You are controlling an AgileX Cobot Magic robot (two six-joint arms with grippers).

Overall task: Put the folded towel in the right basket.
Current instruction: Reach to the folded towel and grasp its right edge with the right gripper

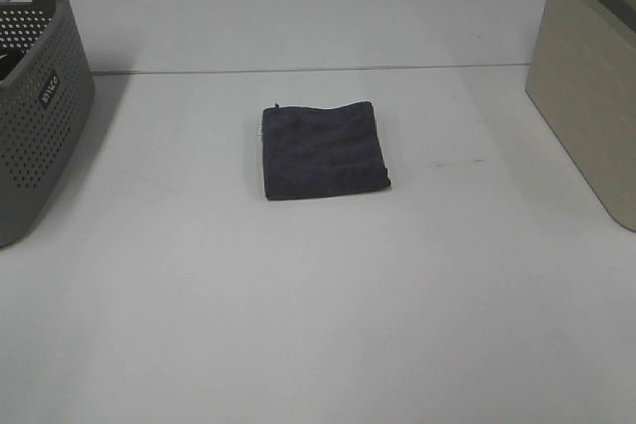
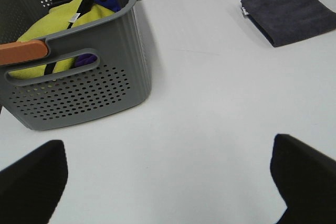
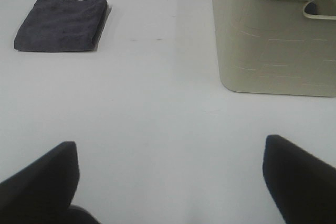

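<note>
The folded dark grey towel (image 1: 323,149) lies flat on the white table in the middle of the exterior high view. It also shows in the left wrist view (image 2: 291,14) and in the right wrist view (image 3: 62,23). The right basket (image 1: 586,86) is beige with a grey rim and stands at the right edge; it also shows in the right wrist view (image 3: 275,35). Neither arm appears in the exterior high view. My left gripper (image 2: 168,182) is open and empty, far from the towel. My right gripper (image 3: 170,182) is open and empty, with the towel and the basket both ahead of it.
A grey perforated basket (image 1: 35,96) stands at the left edge. In the left wrist view this basket (image 2: 79,87) holds yellow and blue cloth (image 2: 58,24). The white table (image 1: 318,325) stretches between the baskets.
</note>
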